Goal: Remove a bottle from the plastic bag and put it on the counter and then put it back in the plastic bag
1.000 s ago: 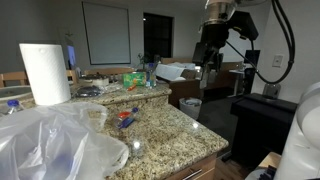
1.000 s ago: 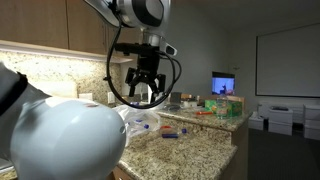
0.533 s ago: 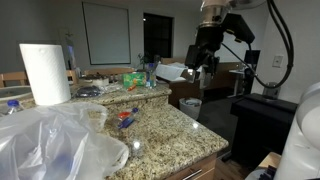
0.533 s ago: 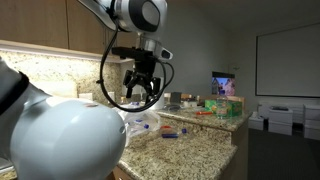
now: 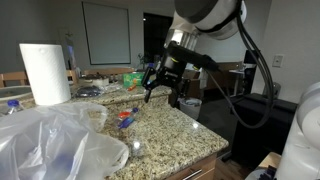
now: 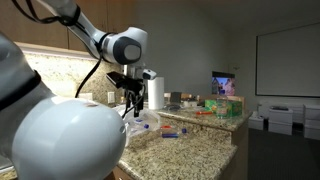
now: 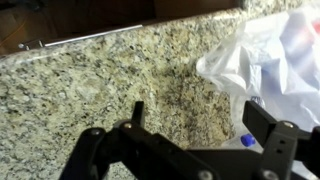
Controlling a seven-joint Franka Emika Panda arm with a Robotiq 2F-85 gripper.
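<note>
Plastic bag (image 7: 268,55) near spread end effector (image 5: 160,97) hovering over counter (image 5: 172,126)

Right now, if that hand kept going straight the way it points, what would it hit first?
Probably the speckled granite counter, just beside the crumpled white plastic bag, though depth is unclear.

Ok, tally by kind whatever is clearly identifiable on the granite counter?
Plastic bag: 1
Paper towel roll: 1
Bottle lying on the granite: 1
Total: 3
</note>
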